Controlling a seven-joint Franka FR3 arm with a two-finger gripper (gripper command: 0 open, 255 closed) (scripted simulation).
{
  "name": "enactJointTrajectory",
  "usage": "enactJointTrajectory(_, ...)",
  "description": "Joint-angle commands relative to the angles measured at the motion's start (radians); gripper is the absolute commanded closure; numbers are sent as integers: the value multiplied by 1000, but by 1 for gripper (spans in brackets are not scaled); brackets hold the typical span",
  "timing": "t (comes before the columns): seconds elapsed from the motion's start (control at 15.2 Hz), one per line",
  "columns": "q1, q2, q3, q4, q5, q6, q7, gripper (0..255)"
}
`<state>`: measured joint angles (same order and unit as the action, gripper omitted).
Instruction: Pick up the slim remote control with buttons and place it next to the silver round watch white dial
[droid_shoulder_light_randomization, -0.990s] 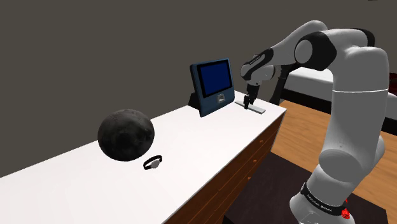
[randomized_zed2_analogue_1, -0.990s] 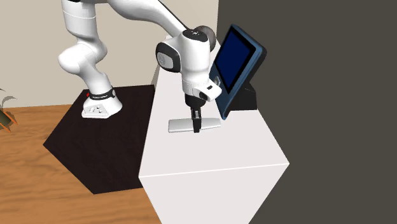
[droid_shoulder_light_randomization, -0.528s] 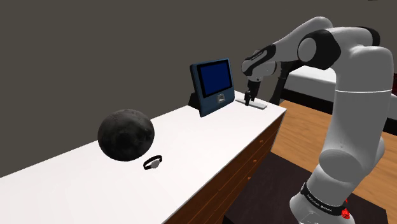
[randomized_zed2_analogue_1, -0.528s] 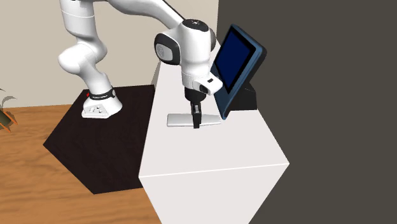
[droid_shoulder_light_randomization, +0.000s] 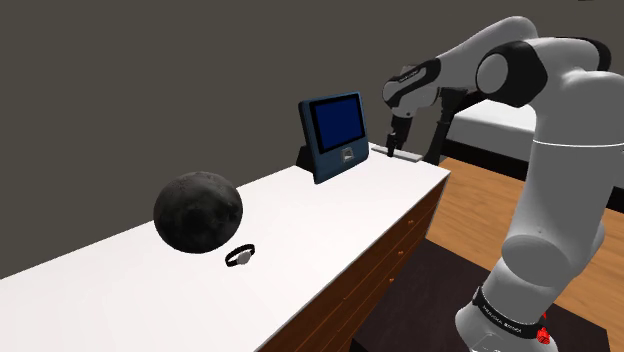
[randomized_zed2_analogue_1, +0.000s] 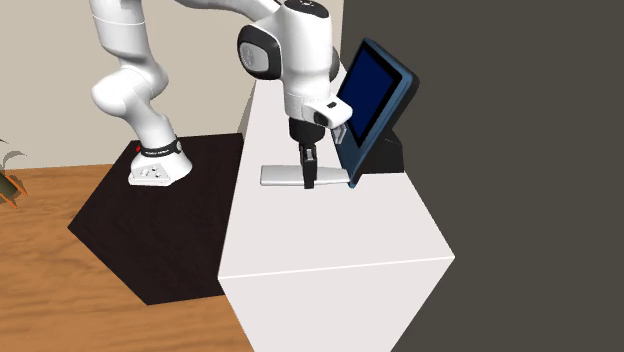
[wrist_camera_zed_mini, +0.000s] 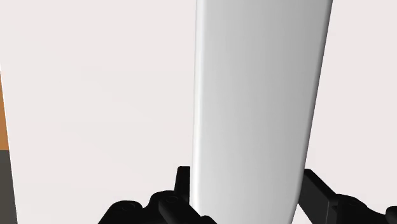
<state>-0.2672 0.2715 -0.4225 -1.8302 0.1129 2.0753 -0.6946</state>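
Shoulder view, items left to right.
- Dark mottled sphere: resting on the white desk.
- Watch: dark band, pale dial, lying just beside the sphere, nearer the desk's front edge.
- Blue-framed screen: propped upright near the desk's far end.
- Remote control: plain pale grey slab, held level next to the screen, seemingly just clear of the desk, well apart from the watch.
- Pincer: black, pointing down, grasping the remote control across its width. In the wrist view the fingers press its long sides.
- White arm: rising at right.
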Motion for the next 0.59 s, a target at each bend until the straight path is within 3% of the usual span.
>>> enactJointTrajectory(0.0,2,-12,-2,12,-6,-23,4,255)
enactJointTrajectory(0.33,4,-32,-5,48,-17,-77,11,255)
enactJointTrajectory(0.53,55,-100,12,-36,-50,-54,86,255)
